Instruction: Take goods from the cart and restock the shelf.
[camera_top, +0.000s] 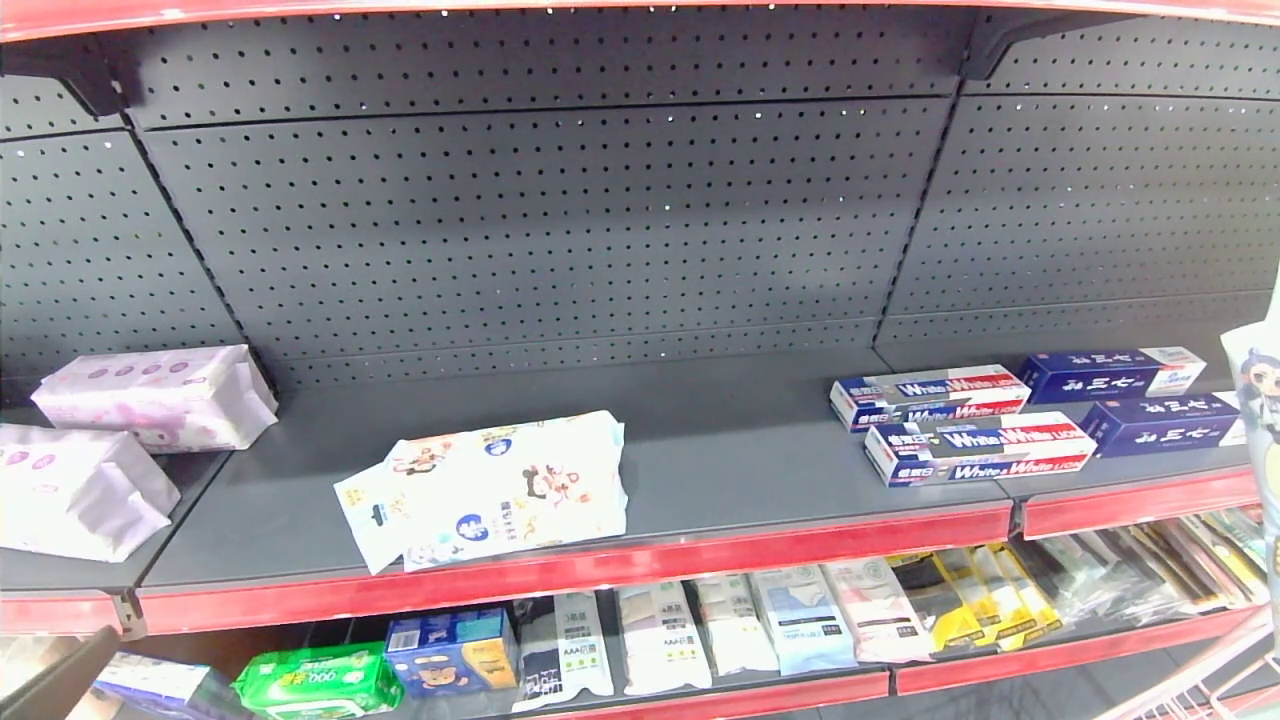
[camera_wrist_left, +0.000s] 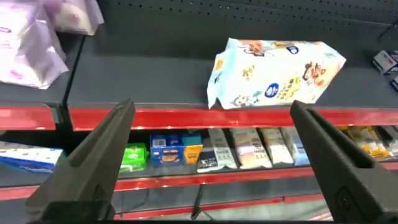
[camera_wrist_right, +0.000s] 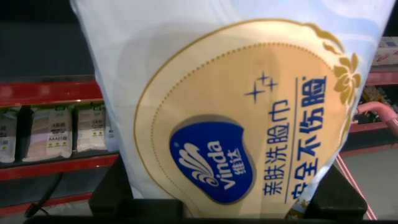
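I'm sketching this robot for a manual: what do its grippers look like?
Left gripper: two long, flat-faced, matte dark grey fingers that taper to blunt tips, with no markings visible. Right gripper: the same dark colour and blocky; the pack hides most of it.

This is a shop aisle: a dark pegboard-backed shelf (camera_top: 720, 440) with red front edges carries boxed toothpaste (camera_top: 930, 395) near its right end, tissue packs (camera_top: 160, 395) at its left, and rows of packaged goods (camera_top: 800, 620) below.

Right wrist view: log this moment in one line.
right gripper: shut on tissue pack | left gripper: open, empty | cartoon-print pack: lying on shelf
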